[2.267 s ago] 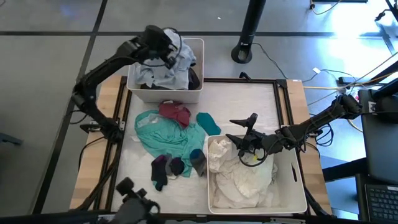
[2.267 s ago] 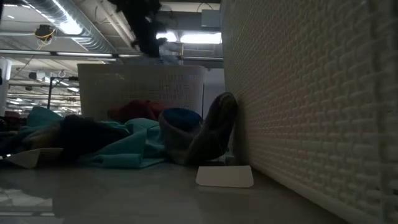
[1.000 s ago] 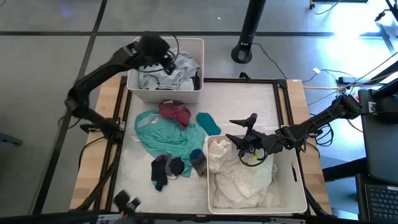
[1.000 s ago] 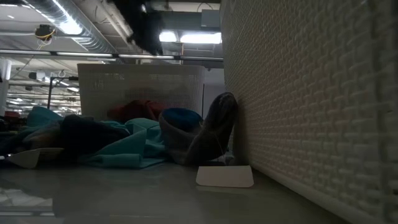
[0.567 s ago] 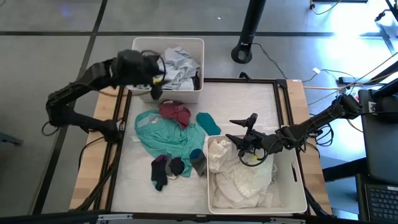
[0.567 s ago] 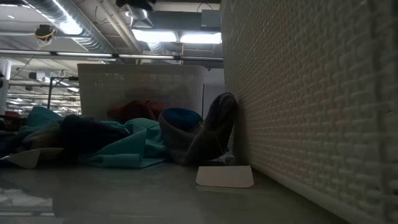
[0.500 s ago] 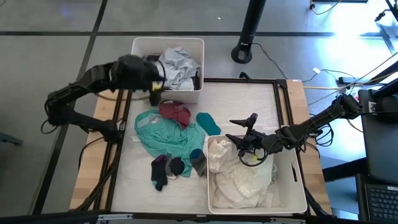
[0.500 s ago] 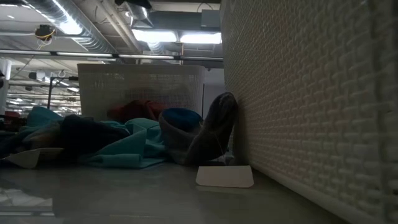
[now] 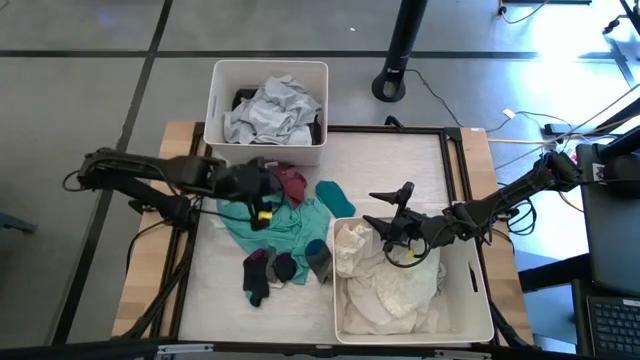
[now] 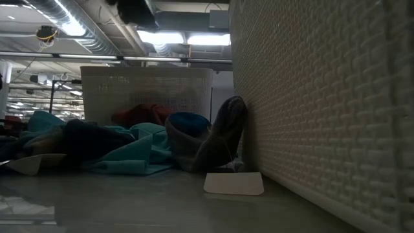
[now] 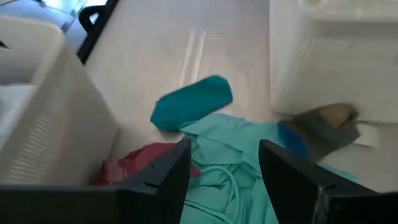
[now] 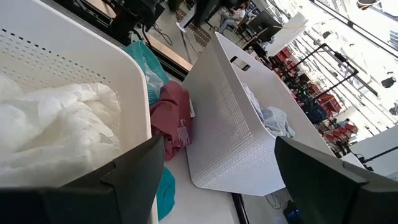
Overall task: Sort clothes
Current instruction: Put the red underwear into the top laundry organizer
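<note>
left gripper (image 9: 262, 203) was open, empty, over teal shirt (image 9: 275, 222) (table's left half) | right gripper (image 9: 392, 232) was open, empty, at white-laundry bin's (image 9: 470, 318) rim

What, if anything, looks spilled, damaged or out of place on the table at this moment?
Nothing stands out. The loose heap, teal garment, red garment and socks, is just unsorted laundry between the two bins. The open left gripper hovers over it; the open right gripper waits above the bin of whites.
</note>
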`<state>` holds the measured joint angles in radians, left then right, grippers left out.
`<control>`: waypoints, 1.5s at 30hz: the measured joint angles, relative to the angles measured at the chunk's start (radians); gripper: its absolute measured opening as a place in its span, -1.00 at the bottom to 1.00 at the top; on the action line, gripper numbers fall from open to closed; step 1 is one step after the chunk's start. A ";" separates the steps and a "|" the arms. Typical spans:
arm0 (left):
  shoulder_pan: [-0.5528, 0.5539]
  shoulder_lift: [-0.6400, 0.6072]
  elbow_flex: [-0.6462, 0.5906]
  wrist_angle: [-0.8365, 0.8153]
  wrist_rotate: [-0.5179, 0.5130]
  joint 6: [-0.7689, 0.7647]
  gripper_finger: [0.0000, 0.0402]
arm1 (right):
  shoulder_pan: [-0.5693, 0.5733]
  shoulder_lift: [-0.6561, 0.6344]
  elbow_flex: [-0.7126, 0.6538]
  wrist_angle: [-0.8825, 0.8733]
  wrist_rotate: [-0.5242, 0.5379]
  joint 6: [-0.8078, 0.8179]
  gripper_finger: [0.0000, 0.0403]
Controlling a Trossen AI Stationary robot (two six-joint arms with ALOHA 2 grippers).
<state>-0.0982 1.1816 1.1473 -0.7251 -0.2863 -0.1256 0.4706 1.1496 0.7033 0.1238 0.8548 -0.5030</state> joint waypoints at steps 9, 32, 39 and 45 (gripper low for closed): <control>0.029 0.006 -0.263 0.224 -0.023 0.001 -0.12 | 0.000 0.000 0.000 0.000 0.000 -0.003 0.54; 0.187 0.064 -0.469 0.304 -0.122 0.099 -0.12 | 0.000 0.000 0.000 -0.001 0.001 -0.007 0.54; 0.186 0.064 -0.493 0.317 -0.120 0.113 -0.12 | 0.000 0.000 0.000 -0.004 0.000 -0.007 0.54; 0.186 0.064 -0.493 0.319 -0.118 0.137 -0.12 | 0.000 0.000 0.000 -0.004 0.000 -0.007 0.54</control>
<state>0.0879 1.2457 0.6540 -0.4065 -0.4046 0.0113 0.4706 1.1500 0.7036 0.1196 0.8551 -0.5102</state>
